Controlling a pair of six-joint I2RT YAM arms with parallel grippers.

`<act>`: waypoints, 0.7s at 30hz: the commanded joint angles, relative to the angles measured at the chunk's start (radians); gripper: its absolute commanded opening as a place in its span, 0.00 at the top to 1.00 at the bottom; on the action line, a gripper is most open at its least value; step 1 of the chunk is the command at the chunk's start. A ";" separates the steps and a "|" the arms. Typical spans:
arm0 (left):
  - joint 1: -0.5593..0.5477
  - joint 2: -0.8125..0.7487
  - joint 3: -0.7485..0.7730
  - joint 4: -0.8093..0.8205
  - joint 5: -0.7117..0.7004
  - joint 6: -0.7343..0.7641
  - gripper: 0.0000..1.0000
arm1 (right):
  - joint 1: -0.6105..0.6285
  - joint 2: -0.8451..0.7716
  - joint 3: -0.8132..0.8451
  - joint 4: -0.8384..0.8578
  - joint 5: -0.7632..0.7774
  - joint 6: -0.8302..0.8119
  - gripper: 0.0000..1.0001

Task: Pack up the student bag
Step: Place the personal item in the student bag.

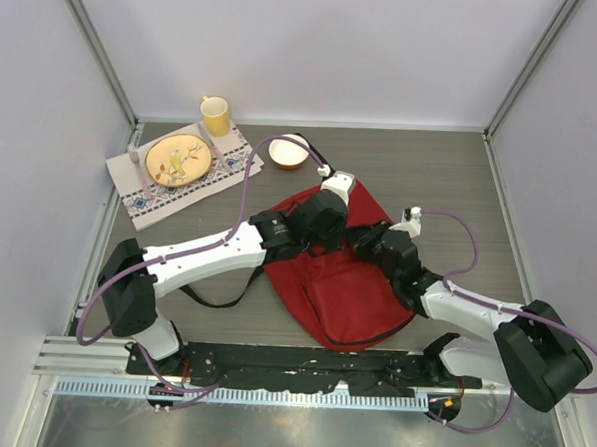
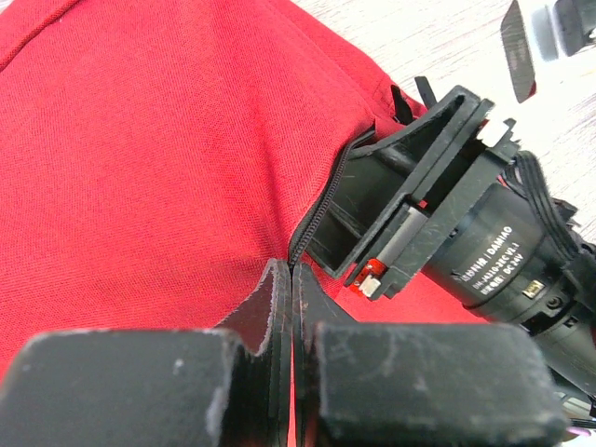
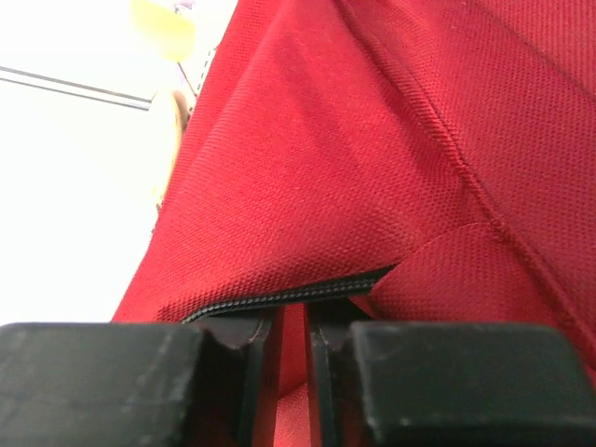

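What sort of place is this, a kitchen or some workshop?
Probably a robot test booth, not a home: plain white walls box in one table, two robot arms are bolted at its near edge, and a red backpack and a set plate lie like props.

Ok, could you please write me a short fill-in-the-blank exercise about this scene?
1. The left gripper pinches the red ___.
2. The mug is ___ in colour.
3. Right of the mug in the top view stands a white ___.
Missing words: bag; yellow; bowl.
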 commanded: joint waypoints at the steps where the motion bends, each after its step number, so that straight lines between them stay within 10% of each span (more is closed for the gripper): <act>1: -0.003 -0.053 -0.004 0.010 0.000 -0.013 0.99 | -0.001 -0.102 0.006 0.012 0.010 -0.070 0.77; 13: 0.008 0.007 -0.008 0.021 0.026 -0.045 0.77 | -0.001 -0.755 -0.057 -0.701 0.142 -0.144 0.61; 21: 0.008 0.137 0.084 -0.134 0.112 -0.060 0.68 | -0.002 -0.772 0.015 -0.835 0.178 -0.172 0.58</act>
